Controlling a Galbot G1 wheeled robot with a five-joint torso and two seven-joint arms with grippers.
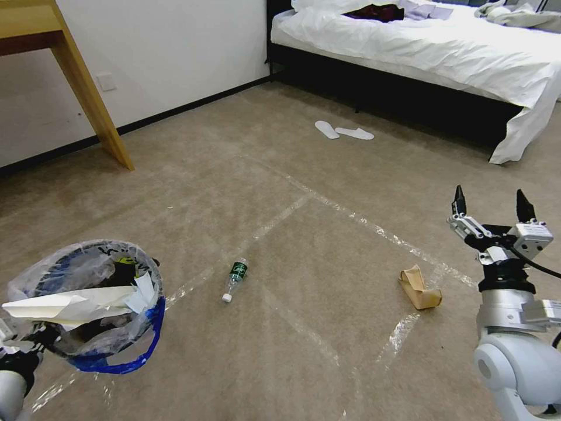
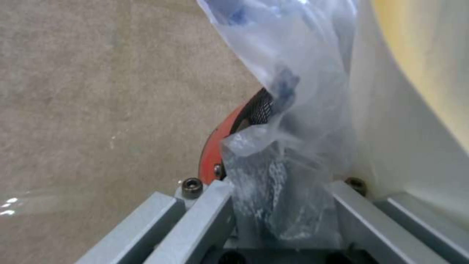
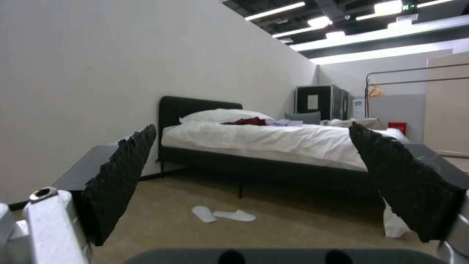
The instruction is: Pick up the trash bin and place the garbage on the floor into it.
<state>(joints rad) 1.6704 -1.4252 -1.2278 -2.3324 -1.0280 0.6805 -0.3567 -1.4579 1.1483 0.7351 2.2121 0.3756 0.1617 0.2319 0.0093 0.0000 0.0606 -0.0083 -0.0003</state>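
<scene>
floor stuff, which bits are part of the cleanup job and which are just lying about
Job: bin, held by left gripper; bottle; brown paper bag; open right gripper.

Just there: slippers, bed, wooden table.

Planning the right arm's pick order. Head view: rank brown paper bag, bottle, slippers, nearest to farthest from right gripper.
From the right gripper, open and raised at right:
1. Brown paper bag, on the floor just left of the gripper.
2. Bottle, centre floor.
3. Slippers, far back beside the bed.
</scene>
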